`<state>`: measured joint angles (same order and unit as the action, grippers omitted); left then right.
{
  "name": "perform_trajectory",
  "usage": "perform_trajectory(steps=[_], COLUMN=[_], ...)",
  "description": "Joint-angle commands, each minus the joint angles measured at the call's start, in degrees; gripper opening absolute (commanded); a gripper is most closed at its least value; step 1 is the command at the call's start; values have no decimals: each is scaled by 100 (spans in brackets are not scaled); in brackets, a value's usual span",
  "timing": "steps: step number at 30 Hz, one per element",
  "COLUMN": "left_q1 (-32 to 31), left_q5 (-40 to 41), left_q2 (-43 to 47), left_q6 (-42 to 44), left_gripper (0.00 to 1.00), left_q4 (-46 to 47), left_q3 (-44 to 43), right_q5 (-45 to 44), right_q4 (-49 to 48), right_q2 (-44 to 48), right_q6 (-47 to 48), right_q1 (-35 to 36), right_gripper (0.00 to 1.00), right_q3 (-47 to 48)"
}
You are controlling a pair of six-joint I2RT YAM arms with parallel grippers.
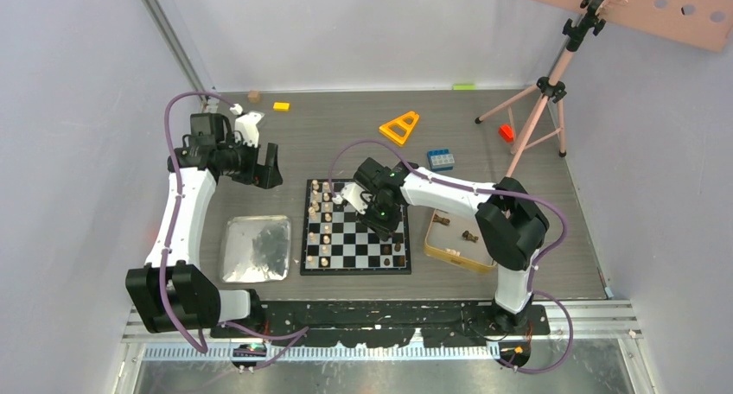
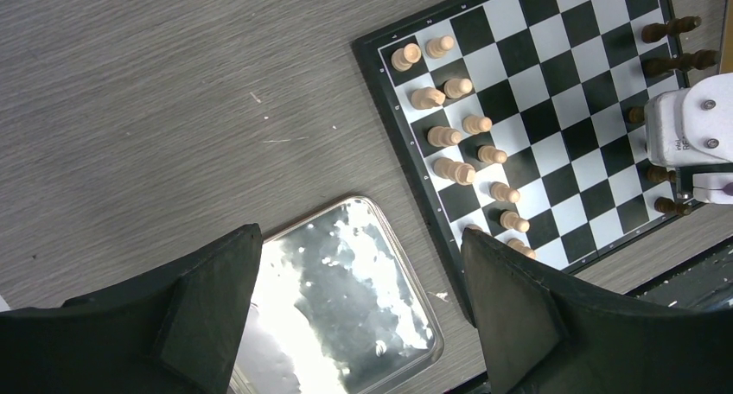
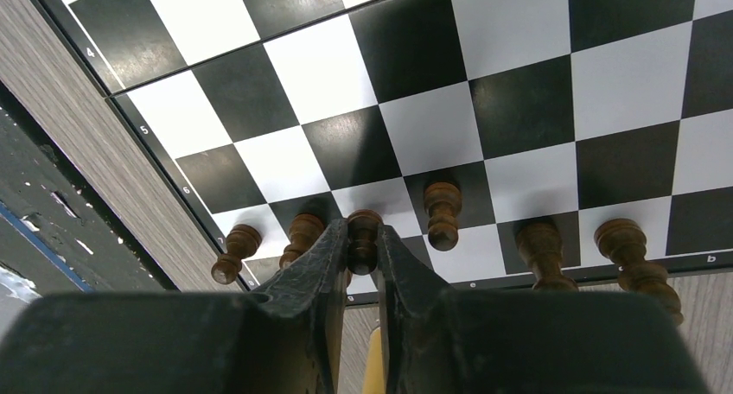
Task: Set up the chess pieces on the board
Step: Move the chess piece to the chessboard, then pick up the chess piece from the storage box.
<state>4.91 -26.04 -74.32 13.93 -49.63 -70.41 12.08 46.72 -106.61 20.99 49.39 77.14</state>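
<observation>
The black-and-white board (image 1: 355,228) lies mid-table. Several light tan pieces (image 2: 458,135) stand in two columns along its left side. Several dark brown pieces (image 3: 540,249) stand along its right edge. My right gripper (image 3: 363,238) is low over that right edge, shut on a dark brown piece (image 3: 362,231) held between its fingertips, close to the board. In the top view the right gripper (image 1: 381,224) covers that spot. My left gripper (image 2: 359,256) is open and empty, above the table behind the silver tray; in the top view it (image 1: 268,171) hovers left of the board.
A shiny silver tray (image 1: 256,248) lies left of the board. A gold-rimmed tin (image 1: 456,243) with two dark pieces sits to the right. A blue brick (image 1: 441,159), orange triangle (image 1: 399,128), small yellow block (image 1: 282,106) and pink tripod (image 1: 540,109) stand farther back.
</observation>
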Motion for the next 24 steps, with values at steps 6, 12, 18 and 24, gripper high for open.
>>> perform_trajectory(steps=[6, 12, 18, 24], left_q1=[39, 36, 40, 39], left_q5=[-136, -115, -163, -308], left_q2=[88, 114, 125, 93], left_q6=[38, 57, 48, -42], left_gripper=[88, 88, 89, 94], left_q4=[108, 89, 131, 177], left_q3=[-34, -38, -52, -72], right_q5=[-32, -10, -54, 8], right_q4=[-116, -50, 82, 182], right_q2=[278, 361, 793, 1397], right_q6=[-47, -96, -194, -265], right_q1=[-4, -7, -127, -624], right_gripper=[34, 38, 46, 51], right_q3=[53, 155, 387, 250])
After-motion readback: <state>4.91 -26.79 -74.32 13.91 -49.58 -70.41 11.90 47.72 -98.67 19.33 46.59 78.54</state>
